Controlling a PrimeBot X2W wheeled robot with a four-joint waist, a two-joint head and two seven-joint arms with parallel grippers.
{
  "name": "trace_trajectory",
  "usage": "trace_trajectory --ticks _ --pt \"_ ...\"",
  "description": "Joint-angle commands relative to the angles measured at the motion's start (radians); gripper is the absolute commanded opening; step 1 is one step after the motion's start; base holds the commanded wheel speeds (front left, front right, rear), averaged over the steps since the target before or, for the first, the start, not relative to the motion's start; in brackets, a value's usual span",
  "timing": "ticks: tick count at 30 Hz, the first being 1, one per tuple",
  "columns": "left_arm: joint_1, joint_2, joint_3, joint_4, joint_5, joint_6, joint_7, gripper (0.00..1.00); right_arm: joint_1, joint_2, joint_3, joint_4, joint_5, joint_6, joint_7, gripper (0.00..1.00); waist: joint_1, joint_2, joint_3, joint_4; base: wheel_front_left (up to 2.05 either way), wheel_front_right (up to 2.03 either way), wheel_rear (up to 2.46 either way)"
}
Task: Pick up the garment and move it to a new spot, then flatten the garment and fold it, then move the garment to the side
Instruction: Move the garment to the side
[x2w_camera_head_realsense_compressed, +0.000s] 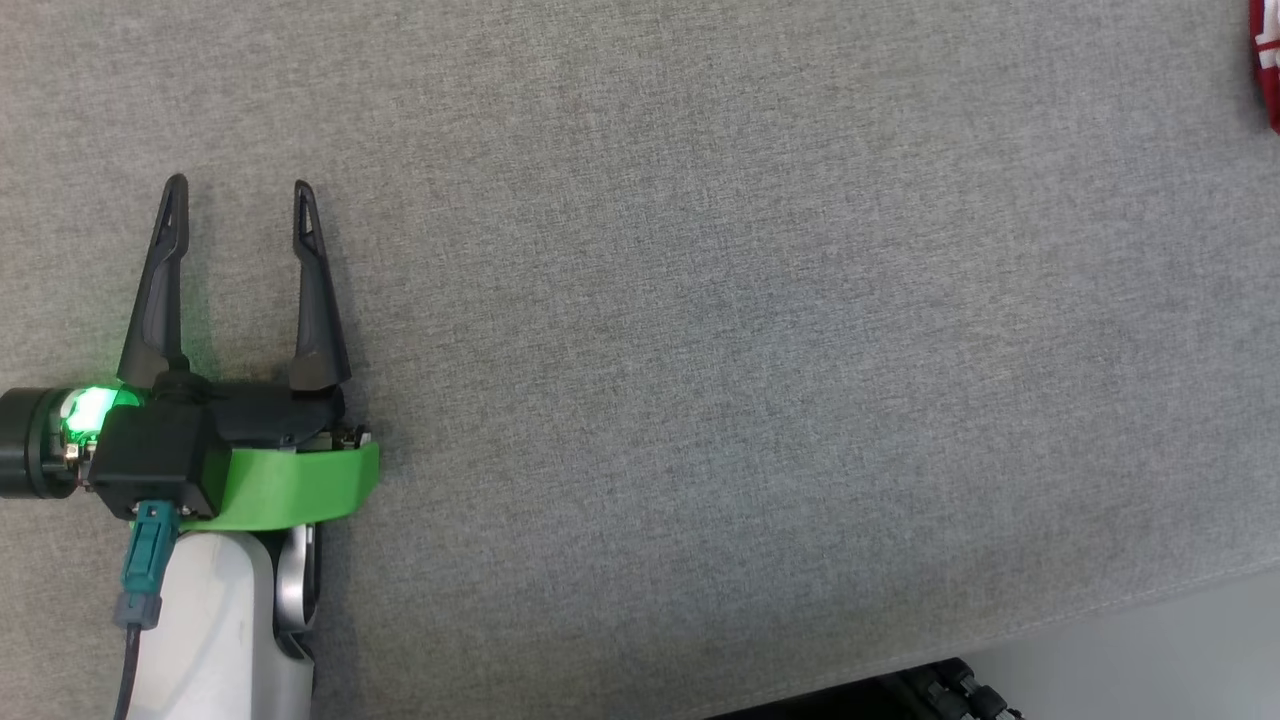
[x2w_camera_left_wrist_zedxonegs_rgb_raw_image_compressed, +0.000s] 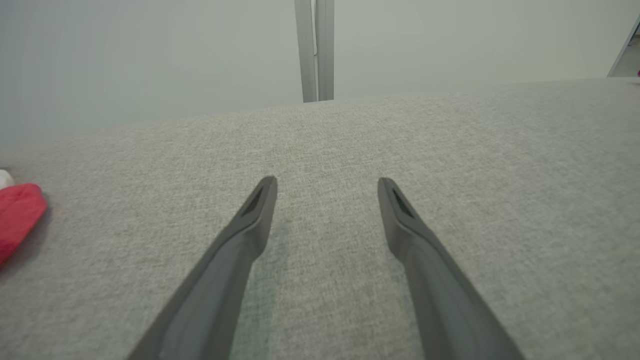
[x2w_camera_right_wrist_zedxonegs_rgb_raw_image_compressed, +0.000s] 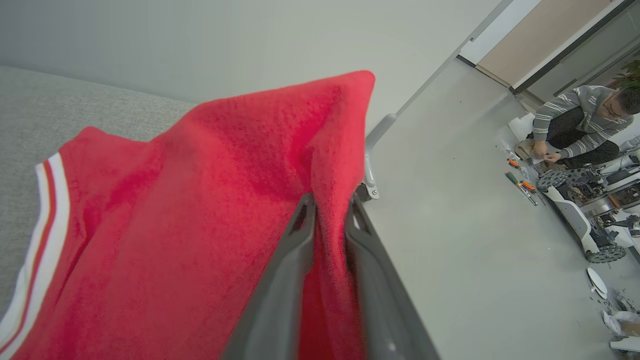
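- Left gripper (x2w_camera_head_realsense_compressed: 240, 187) hovers above the grey table (x2w_camera_head_realsense_compressed: 750, 350), fingers spread wide apart, holding nothing.
- Right gripper (x2w_camera_right_wrist_zedxonegs_rgb_raw_image_compressed: 330, 207) pinches the red garment (x2w_camera_right_wrist_zedxonegs_rgb_raw_image_compressed: 175, 225) at the table's edge.

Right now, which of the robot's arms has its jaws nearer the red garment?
Right. Its jaws have a fold of the red garment between them. The left arm hangs over the bare grey table, jaws open, the garment far off.
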Motion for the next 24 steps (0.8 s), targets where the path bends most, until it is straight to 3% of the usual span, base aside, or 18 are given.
trace_trajectory --ticks 1,7,13,17,24 --pt "0.0 -0.003 -0.006 0.034 0.0 -0.003 0.003 1.0 -0.014 0.005 0.006 0.017 0.001 -0.002 -0.018 1.0 0.0 -0.0001 -0.007 0.005 0.0 0.0 0.0" --pt "0.024 -0.01 0.003 0.048 -0.016 0.004 0.003 1.0 -0.015 0.032 0.036 0.049 -0.031 -0.002 -0.102 1.0 0.0 -0.0001 -0.07 0.015 0.0 0.0 0.0" --pt "0.061 -0.02 0.013 0.055 -0.035 0.01 0.002 1.0 0.02 0.072 0.057 0.003 -0.041 -0.002 -0.155 1.0 0.0 -0.0001 -0.169 0.029 0.0 0.0 0.0" --pt "0.094 -0.028 0.021 0.071 -0.051 0.005 0.002 1.0 0.072 0.11 0.049 -0.062 -0.057 -0.002 -0.166 1.0 0.0 -0.0001 -0.24 0.042 0.0 0.0 0.0" --pt "0.155 -0.036 0.05 0.083 -0.067 0.0 0.002 1.0 0.265 0.212 -0.071 -0.261 -0.12 -0.002 -0.165 1.0 0.0 -0.0001 -0.346 0.067 0.0 0.0 0.0"
